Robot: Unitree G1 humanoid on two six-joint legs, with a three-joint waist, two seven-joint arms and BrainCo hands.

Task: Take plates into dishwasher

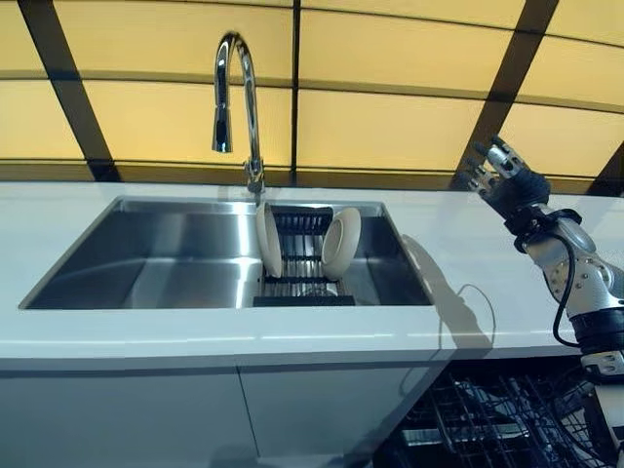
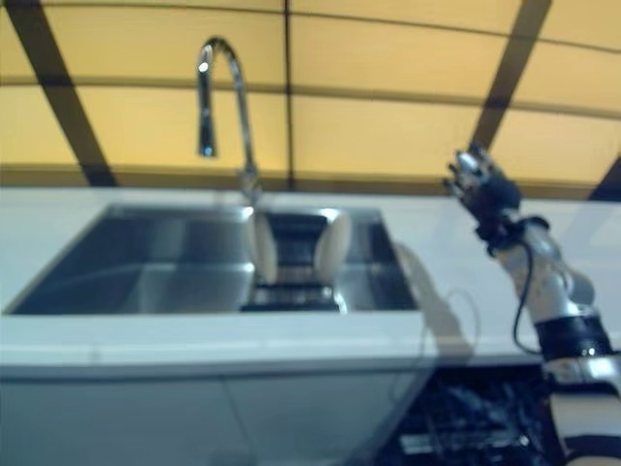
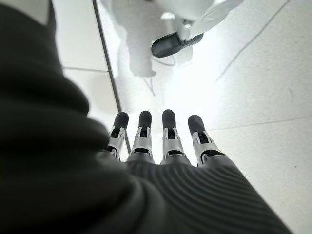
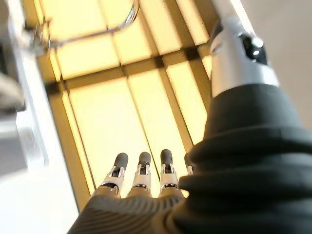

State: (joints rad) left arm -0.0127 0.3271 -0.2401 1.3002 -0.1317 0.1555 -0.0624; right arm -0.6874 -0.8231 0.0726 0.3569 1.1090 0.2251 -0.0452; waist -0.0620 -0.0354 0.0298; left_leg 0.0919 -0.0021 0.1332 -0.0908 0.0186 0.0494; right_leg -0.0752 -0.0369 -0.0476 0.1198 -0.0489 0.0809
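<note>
Two cream plates stand on edge in a black rack (image 1: 304,290) inside the steel sink (image 1: 146,255): the left plate (image 1: 269,239) and the right plate (image 1: 341,243). My right hand (image 1: 505,177) is raised above the white counter (image 1: 458,244) to the right of the sink, apart from the plates, fingers straight and empty; its wrist view (image 4: 141,178) shows the same. My left hand (image 3: 161,139) shows only in its wrist view, hanging over the floor with straight fingers, holding nothing. The open dishwasher's wire rack (image 1: 487,414) lies below the counter at lower right.
A tall chrome tap (image 1: 239,97) rises behind the sink. A yellow panelled wall with dark bars (image 1: 390,107) runs behind the counter. White cabinet fronts (image 1: 195,409) sit under the sink.
</note>
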